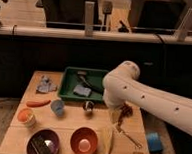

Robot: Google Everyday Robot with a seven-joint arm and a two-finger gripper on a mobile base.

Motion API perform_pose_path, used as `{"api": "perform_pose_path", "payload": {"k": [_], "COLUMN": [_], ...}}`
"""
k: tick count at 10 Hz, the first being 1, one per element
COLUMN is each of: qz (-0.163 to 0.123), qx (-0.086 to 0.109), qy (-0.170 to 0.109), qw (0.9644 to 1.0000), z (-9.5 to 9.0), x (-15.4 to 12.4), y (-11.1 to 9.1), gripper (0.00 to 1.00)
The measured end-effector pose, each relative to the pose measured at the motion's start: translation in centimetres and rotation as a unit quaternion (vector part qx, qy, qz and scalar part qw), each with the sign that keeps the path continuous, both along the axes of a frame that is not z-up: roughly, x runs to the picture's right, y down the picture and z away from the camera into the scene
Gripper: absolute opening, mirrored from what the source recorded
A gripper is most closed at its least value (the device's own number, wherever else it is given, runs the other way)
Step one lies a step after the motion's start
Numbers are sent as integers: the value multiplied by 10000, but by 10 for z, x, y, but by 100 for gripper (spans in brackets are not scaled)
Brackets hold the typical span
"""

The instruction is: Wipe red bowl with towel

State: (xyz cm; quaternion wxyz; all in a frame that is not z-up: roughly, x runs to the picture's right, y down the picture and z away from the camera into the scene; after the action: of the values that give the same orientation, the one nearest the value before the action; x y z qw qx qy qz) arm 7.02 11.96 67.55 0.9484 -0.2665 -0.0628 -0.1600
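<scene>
The red bowl (83, 140) stands at the front middle of the wooden table, with a paler orange inside. At the table's back left, beside the green tray, lies the towel (46, 84), a small blue-grey cloth. My white arm reaches in from the right, and its elbow covers the tray's right end. My gripper (117, 115) hangs low over the table's right middle, above and right of the red bowl and far from the towel. It is open and holds nothing.
A green tray (67, 83) holds a grey-blue pad (82, 90). A carrot (38, 103), blue cup (57, 107), orange cup (26, 117) and purple bowl (43, 144) sit at left. A dark ball (88, 106), yellow item (108, 140) and blue block (154, 142) lie near the gripper.
</scene>
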Motion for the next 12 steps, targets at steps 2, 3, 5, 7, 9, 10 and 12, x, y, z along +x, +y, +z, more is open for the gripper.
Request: {"api": "perform_pose_path", "payload": {"k": [2, 3, 5, 7, 9, 10, 12], "qz": [-94, -147, -241, -340, -439, -475, -537], "qx": [5, 17, 15, 30, 56, 39, 38], "qy": [-96, -183, -337, -464, -580, -654, -760], "qw": [9999, 9997, 9991, 9983, 9973, 9967, 9957], "z": [2, 3, 4, 6, 8, 8, 11], "x": [-9, -19, -45, -64, -73, -83, -100], "y": [0, -1, -1, -2, -4, -3, -5], "gripper": [80, 80, 80, 80, 80, 80, 80]}}
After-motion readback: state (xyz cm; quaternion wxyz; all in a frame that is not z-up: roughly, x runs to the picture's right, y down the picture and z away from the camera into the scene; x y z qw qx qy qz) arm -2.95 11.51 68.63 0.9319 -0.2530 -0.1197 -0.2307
